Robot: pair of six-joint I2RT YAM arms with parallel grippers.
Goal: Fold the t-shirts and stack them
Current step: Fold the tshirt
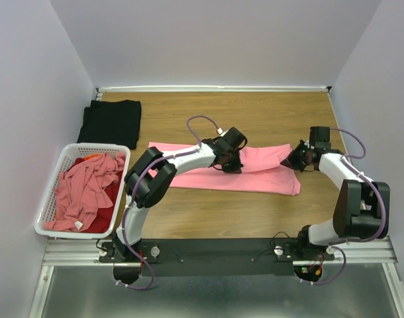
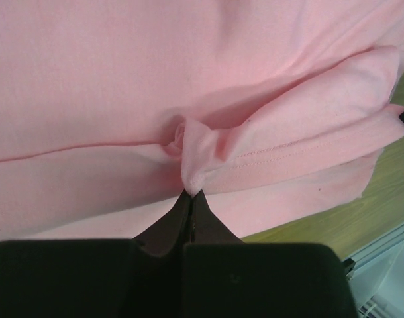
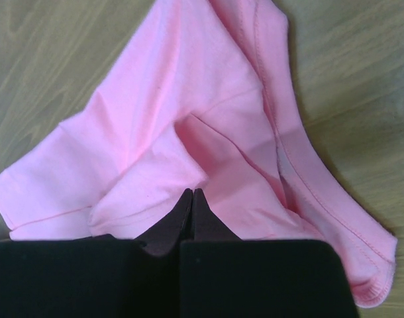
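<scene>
pink t-shirt point(image 1: 255, 173): we see it in the middle of the bench point(image 1: 255, 112), half folded lengthwise.
left tool point(image 1: 230, 164): clenched on a pinch of its middle.
right tool point(image 1: 299, 159): clenched on its right end.
done: we count one black t-shirt point(image 1: 111, 122), folded, far left.
to do: heap of shirts point(image 1: 86, 189) in the basket point(image 1: 48, 202).

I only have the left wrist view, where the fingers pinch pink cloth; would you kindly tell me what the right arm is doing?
Observer: The right gripper is shut on the same pink t-shirt, at its right end.
Operator: Thanks. Is anything already folded?
Observer: A black t-shirt lies folded in the far left corner of the table.
Operator: And what remains?
Observer: Crumpled salmon-pink and red t-shirts fill the white basket at the left.
</scene>
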